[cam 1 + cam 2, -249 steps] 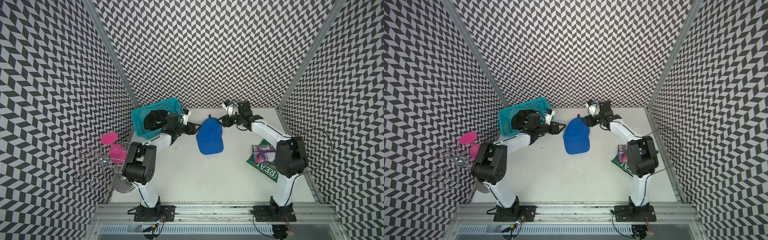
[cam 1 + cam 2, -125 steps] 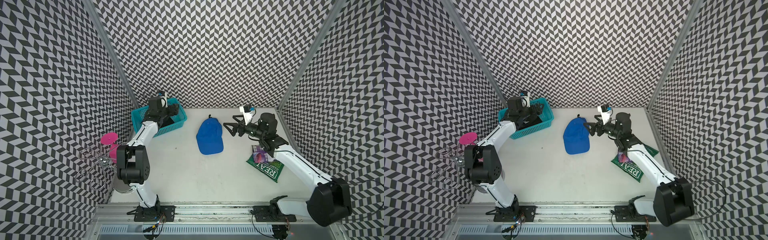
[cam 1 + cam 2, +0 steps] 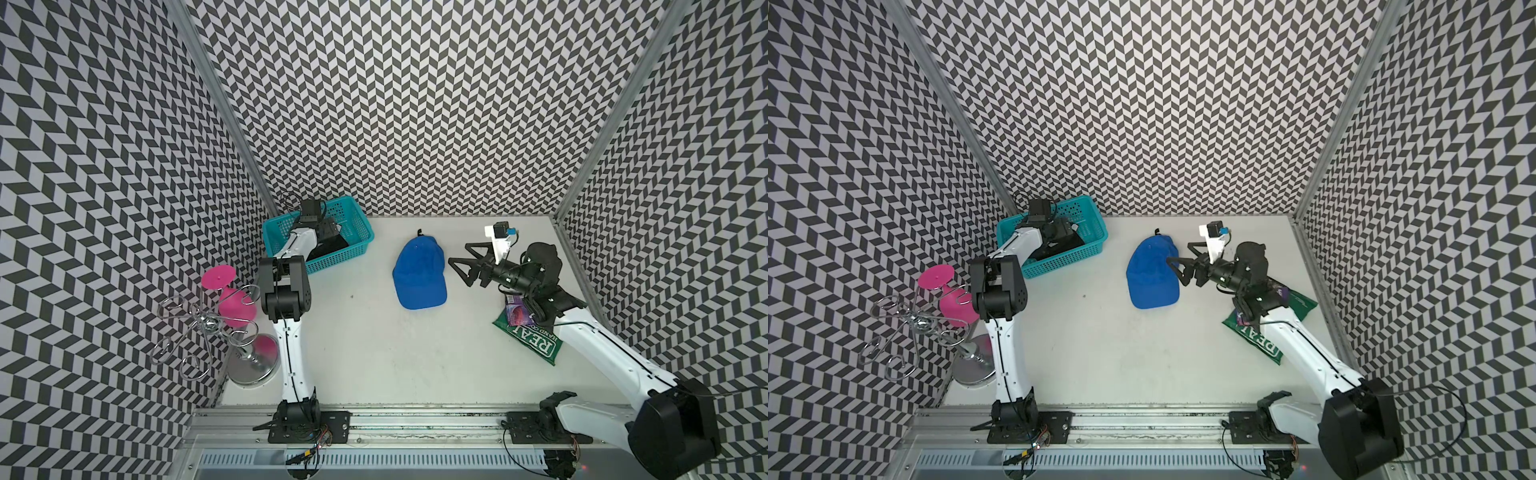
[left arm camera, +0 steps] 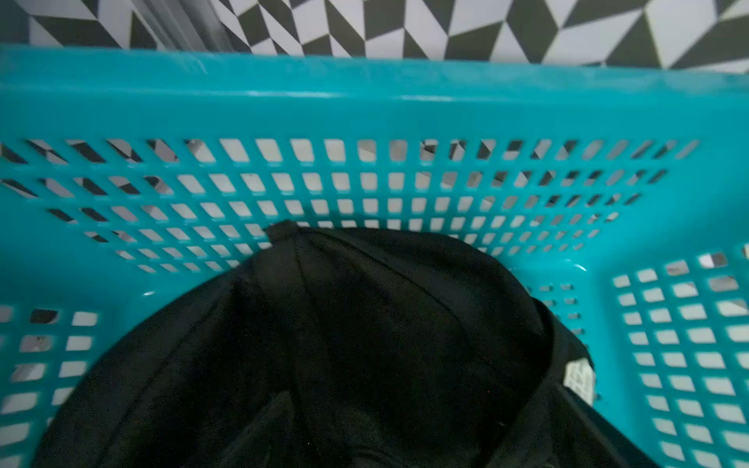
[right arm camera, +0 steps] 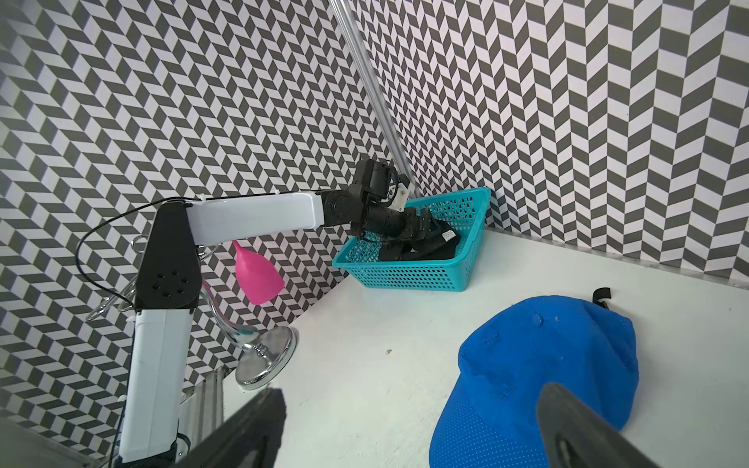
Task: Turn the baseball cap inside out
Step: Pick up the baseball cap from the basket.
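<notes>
Plainly the right gripper (image 3: pixel 458 254) gapes beside the blue baseball cap (image 3: pixel 419 274), right of the teal basket (image 3: pixel 349 253); the left wrist view shows only a black cap (image 4: pixel 364 344) inside, left gripper (image 5: pixel 431 234) open.

Left arm (image 3: pixel 291 353), right arm (image 3: pixel 602 347): white link shells, black joint housings, thin black cable along each. Left elbow cover: ring of small holes. Right wrist camera mount (image 3: pixel 498 243): white, blue connector.
</notes>
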`<move>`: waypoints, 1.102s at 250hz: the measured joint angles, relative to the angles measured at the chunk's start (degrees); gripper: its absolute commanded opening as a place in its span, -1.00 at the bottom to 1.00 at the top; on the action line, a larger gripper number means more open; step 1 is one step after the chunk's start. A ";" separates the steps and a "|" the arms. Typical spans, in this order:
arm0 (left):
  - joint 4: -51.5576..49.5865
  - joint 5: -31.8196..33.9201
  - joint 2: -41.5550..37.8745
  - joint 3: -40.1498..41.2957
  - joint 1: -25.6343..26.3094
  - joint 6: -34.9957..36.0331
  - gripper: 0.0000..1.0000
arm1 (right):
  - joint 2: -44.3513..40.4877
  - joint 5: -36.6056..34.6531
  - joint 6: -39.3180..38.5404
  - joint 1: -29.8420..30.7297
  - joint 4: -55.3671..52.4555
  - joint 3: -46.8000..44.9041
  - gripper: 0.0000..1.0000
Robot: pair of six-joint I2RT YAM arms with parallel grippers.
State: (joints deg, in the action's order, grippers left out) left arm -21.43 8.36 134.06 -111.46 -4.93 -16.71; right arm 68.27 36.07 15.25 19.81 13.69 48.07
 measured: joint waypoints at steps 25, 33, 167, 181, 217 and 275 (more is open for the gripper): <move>-0.55 -0.11 1.95 -3.26 -1.88 -1.31 0.87 | 0.07 0.00 0.28 0.00 -0.26 -0.02 1.00; -0.66 -0.35 2.51 -3.76 -2.54 -1.66 0.86 | 0.11 -0.02 0.28 0.00 -0.44 -0.02 1.00; -1.44 -9.53 2.25 -0.70 -4.76 -0.92 -1.00 | 0.76 -2.01 0.46 0.07 -3.45 0.00 0.99; 0.11 -10.88 -2.45 3.52 -4.70 -0.90 -1.00 | 0.15 -2.23 0.74 0.07 -3.41 0.00 0.99; 5.14 -14.58 -17.22 12.48 -4.59 -0.76 -1.00 | -2.08 -2.43 2.01 0.11 -2.08 0.00 0.99; 13.18 -22.21 -39.19 20.59 -3.28 1.95 -1.00 | -3.58 -1.49 4.76 0.24 3.13 0.00 0.99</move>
State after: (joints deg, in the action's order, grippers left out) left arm -8.25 -13.85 94.87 -90.87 -8.21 -14.76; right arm 64.69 34.59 20.01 20.05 16.82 48.07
